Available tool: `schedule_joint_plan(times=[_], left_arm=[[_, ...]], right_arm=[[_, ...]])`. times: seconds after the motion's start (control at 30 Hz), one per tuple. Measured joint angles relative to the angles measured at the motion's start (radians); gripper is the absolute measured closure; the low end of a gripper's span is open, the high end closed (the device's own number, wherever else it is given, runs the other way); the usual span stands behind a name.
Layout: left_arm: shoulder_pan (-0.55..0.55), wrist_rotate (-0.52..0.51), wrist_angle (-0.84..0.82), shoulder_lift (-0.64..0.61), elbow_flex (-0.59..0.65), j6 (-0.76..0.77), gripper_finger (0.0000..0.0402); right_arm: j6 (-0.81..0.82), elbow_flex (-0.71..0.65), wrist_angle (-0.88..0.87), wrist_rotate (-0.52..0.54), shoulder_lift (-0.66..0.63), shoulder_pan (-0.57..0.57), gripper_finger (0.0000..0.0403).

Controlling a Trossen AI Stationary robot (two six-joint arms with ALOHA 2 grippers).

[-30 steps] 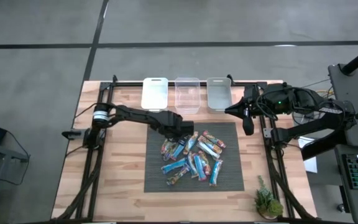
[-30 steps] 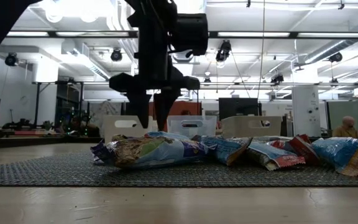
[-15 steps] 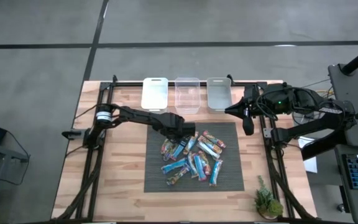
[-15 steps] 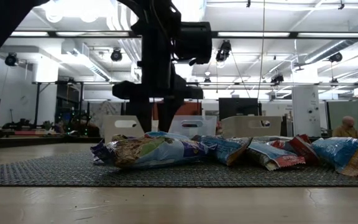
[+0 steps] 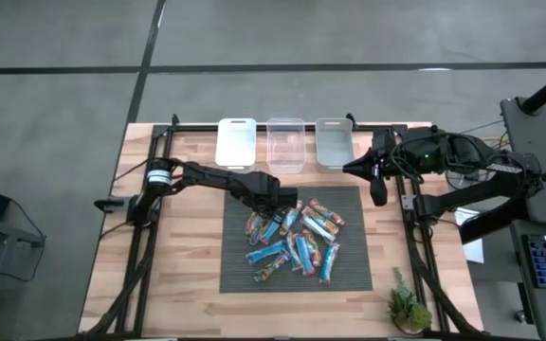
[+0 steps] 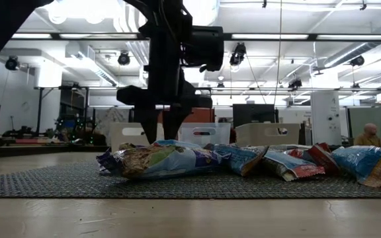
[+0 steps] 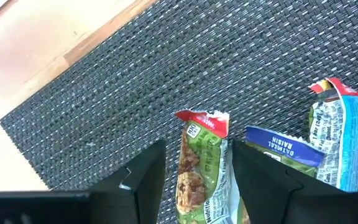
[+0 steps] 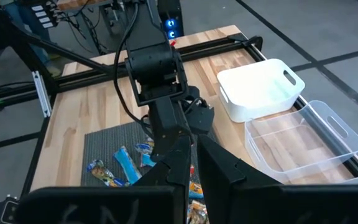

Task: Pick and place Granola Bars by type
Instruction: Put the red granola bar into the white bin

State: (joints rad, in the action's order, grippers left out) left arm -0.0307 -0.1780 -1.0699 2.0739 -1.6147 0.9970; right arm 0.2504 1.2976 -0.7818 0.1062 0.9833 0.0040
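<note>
Several granola bars (image 5: 292, 237) lie heaped on a dark woven mat (image 5: 240, 275); their wrappers are blue, green, red and orange. My left gripper (image 7: 199, 186) points down over the heap's far left corner and is open. Its fingers stand on either side of a green bar with a red end (image 7: 202, 152), which lies flat on the mat beside a blue bar (image 7: 281, 149). In the low view its fingertips (image 6: 163, 135) reach the top of the heap (image 6: 170, 158). My right gripper (image 8: 191, 168) hangs shut, raised at the table's far right (image 5: 356, 169).
A white bin (image 5: 236, 142), a clear bin (image 5: 286, 144) and a greyish bin (image 5: 334, 140) stand in a row at the table's far edge. A small potted plant (image 5: 409, 308) sits at the near right corner. Bare wood lies left of the mat.
My left gripper has sunk a little toward the heap, still open, then kept still. The bars have not moved.
</note>
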Motion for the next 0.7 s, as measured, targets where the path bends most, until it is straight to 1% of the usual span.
schedule_joint_plan(times=[0.5, 0.7], left_arm=[[-0.003, 0.001, 0.015, 0.0, 0.028, -0.002, 0.0234], [-0.003, 0.02, 0.029, 0.0, 0.039, -0.004, 0.024]], right_arm=[[0.0, 0.0, 0.0, 0.0, 0.0, 0.0, 0.038], [0.0, 0.0, 0.0, 0.0, 0.0, 0.0, 0.038]])
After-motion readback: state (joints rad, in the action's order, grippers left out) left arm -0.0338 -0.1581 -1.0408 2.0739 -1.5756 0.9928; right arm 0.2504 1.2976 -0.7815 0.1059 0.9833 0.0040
